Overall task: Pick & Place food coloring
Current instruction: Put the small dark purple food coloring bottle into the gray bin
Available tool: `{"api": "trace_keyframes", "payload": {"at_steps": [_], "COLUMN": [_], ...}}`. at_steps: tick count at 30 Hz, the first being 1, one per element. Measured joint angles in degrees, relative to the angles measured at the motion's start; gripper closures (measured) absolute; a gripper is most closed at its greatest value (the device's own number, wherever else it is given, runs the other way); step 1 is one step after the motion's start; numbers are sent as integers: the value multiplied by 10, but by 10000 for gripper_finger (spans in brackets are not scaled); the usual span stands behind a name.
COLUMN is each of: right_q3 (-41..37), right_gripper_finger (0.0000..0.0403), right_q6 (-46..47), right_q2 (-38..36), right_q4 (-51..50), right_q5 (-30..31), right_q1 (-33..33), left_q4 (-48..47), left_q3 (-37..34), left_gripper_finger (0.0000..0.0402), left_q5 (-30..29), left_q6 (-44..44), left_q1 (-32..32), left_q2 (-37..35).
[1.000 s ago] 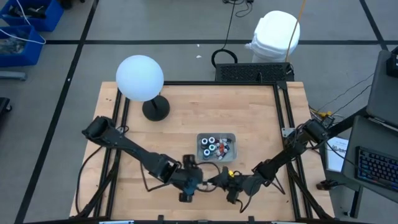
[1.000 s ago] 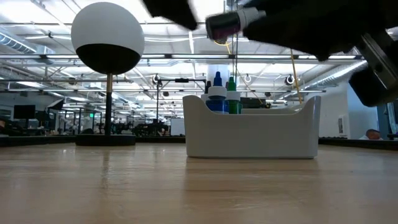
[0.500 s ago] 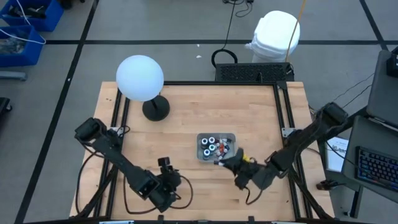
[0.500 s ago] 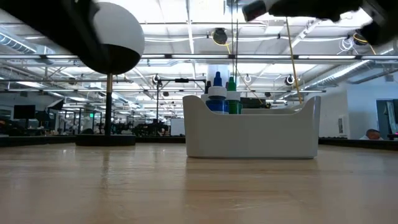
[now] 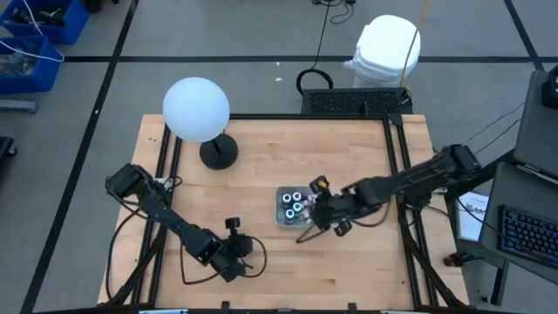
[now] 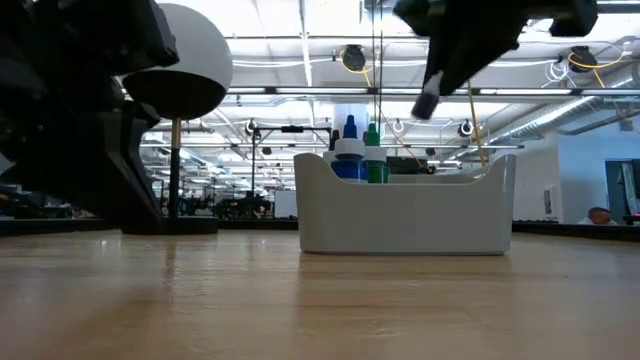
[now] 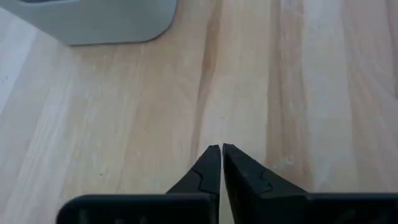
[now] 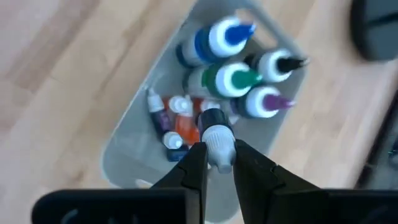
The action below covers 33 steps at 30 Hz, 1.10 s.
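While my left gripper [image 7: 220, 149] sits pinched together, holding nothing, over bare wood well off from the tray [image 5: 283, 194], my right gripper [image 8: 219, 152] hangs right above the tray, clamped on a small white-capped bottle [image 8: 214, 138], other food coloring bottles [image 8: 231, 78] inside.

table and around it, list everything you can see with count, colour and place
tray: one, pale grey, mid-table toward the right.
big bottles: four in the tray, dark with white collars; blue, green, black and purple tips.
small bottles: several white-capped ones with orange, red and dark bodies in the tray beside the big ones; count unclear.
held bottle: one, small, grey-white cap, above the tray.
globe lamp: one, white ball on a black base, far left of the table.
table: one, light wood.
white bag: one, on the floor beyond the table.
right pincer: shut on the held bottle.
left pincer: shut, empty, low over the table's near edge.
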Motion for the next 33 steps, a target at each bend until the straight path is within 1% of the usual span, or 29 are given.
{"api": "trace_keyframes", "payload": {"at_steps": [4, 8, 15, 23, 26, 29, 33], "right_q3": [0, 0, 0, 0, 0, 0, 0], "right_gripper_finger": [357, 357, 357, 357, 357, 357, 354], "right_q6": [-3, -9, -15, -18, -17, -10, 4], "right_q2": [43, 80, 124, 133, 133, 133, 133], "right_q4": [-10, -8, -9, -14, -12, -10, -12], "right_q5": [-4, -36, -32, -36, -75, -84, -122], "right_q1": [-21, -36, -65, -100, -111, -119, -130], "left_q4": [14, 17, 17, 20, 20, 21, 29], "left_q3": [-6, -6, -6, -6, -6, -6, -6], "left_gripper_finger": [370, 369, 369, 369, 369, 369, 369], "left_q5": [-1, 0, 0, 0, 0, 0, 0], "left_q6": [16, 30, 30, 29, 29, 29, 25], "left_q1": [2, 1, 1, 1, 1, 1, 1], "left_q2": [0, 0, 0, 0, 0, 0, 0]}}
